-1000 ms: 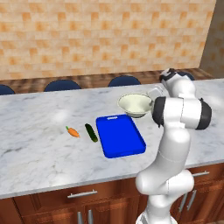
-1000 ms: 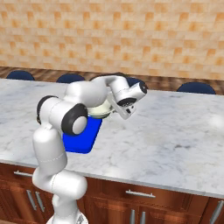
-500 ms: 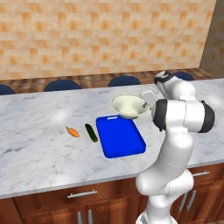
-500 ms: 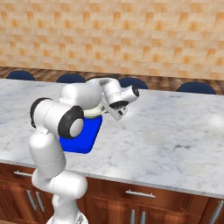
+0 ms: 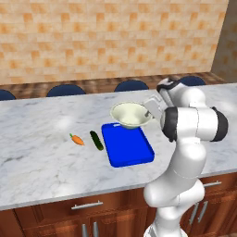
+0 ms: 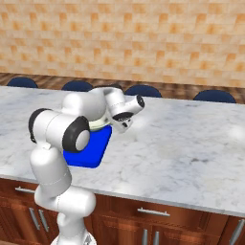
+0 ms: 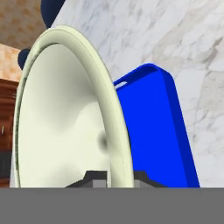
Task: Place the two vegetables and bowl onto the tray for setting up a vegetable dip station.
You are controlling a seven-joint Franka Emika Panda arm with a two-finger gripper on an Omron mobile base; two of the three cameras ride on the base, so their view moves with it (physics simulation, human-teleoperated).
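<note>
The gripper (image 5: pixel 149 112) pinches the bowl (image 5: pixel 131 114) by its rim, holding it above the tray's (image 5: pixel 127 146) far end at 12 o'clock, apparently for lowering. The carrot (image 5: pixel 77 140) and cucumber (image 5: pixel 96 140) lie on the bench (image 5: pixel 37 148) at the tray's 9 o'clock.

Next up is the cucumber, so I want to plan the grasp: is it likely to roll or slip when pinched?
The cucumber is a slim rounded cylinder lying flat on the marble counter, so a sideways nudge would probably roll it. It looks stiff and smooth, perhaps slippery; pinching across its middle seems safest.
</note>
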